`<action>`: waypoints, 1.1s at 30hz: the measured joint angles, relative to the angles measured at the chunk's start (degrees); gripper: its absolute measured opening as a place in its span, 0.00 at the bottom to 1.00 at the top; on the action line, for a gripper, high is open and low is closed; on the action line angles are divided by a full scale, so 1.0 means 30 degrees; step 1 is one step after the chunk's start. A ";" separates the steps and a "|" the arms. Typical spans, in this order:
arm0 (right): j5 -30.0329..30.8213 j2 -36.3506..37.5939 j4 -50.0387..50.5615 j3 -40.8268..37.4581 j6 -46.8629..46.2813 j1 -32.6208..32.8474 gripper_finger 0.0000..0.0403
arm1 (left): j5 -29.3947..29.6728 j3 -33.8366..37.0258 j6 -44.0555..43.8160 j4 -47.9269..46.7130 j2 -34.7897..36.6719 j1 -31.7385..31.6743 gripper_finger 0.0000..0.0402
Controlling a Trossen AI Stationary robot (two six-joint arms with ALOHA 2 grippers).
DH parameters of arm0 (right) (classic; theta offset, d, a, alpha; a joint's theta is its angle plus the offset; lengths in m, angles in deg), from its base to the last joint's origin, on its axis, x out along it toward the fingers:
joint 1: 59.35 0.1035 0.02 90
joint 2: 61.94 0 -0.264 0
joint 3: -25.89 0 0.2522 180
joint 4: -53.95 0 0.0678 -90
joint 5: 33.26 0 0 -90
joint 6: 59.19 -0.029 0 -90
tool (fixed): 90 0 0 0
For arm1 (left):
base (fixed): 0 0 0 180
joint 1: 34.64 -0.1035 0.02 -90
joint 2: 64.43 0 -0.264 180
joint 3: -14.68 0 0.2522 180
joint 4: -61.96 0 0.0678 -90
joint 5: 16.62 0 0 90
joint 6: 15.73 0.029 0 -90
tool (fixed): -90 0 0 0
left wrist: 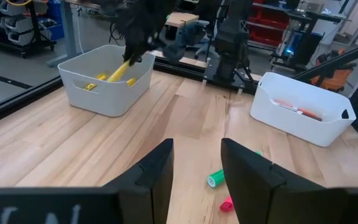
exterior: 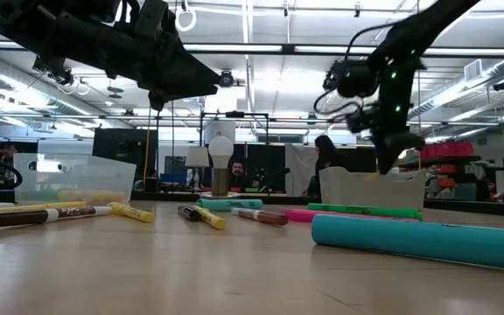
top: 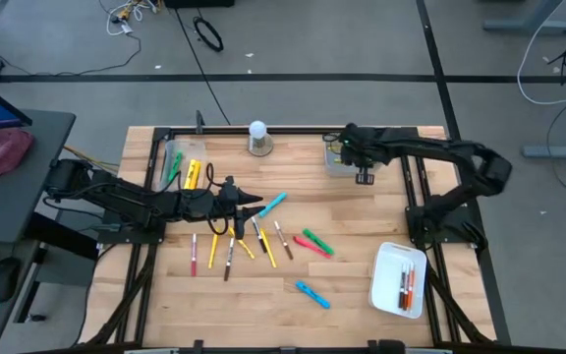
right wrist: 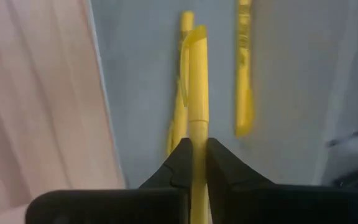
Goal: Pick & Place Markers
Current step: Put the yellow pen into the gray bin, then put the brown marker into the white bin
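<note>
High view, left to right: the left arm reaches out well above the wooden tabletop (top: 352, 211) from its left edge, its left end effector (top: 254, 203) hanging over the loose spread of markers (top: 263, 241) near the middle. Its fingers stand apart and empty, as the left wrist view shows, with a green marker (left wrist: 215, 179) and a pink marker (left wrist: 227, 203) lying on the wood just beyond the gap between the fingertips.

Behind that arm, at the tabletop's far left, a clear tray (top: 183, 163) holds yellow and green markers. Below and right of the left end effector lie yellow, brown-capped and red pens in a rough fan, a light blue marker (top: 272, 204) just beside the fingertips, and another light blue marker (top: 312, 294) well apart toward the near edge. A white ball on a round base (top: 257, 138) stands at the far edge, between the two arms.

Farther right, the right arm bends back across the tabletop so that the right end effector (top: 365, 177) hangs over a grey-white bin (top: 337, 160) at the far edge. Its fingers are clamped together on a yellow marker (right wrist: 197, 99), which points down into the bin; two more yellow markers (right wrist: 243, 68) lie on the bin's floor beneath it, one just beside the held marker and the other a little apart.

At the near right corner, a white tray (top: 399, 279) holds a few red and dark markers, well apart from both end effectors.
</note>
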 joint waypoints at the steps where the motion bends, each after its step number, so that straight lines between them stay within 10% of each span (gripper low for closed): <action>1: 0.0001 -0.0507 -0.0331 0.0000 0.0232 -0.0033 0.04 | -0.0003 0.0000 -0.0002 -0.0007 0.0000 0.0000 0.35; 10: 0.0067 -0.2585 -0.2663 0.0000 -0.0087 -0.0033 0.09 | 0.0000 0.0000 -0.0003 -0.0025 0.0000 0.0000 0.35; 23: 0.2289 0.0075 -0.3272 0.0000 -0.3950 0.0612 0.48 | 0.0000 0.0000 -0.0011 -0.0138 0.0000 0.0000 0.35; 33: -0.2558 0.4260 -0.4105 0.0000 -1.0477 0.5645 0.48 | 0.0000 0.0000 0.0290 -0.0138 0.0000 0.0000 0.35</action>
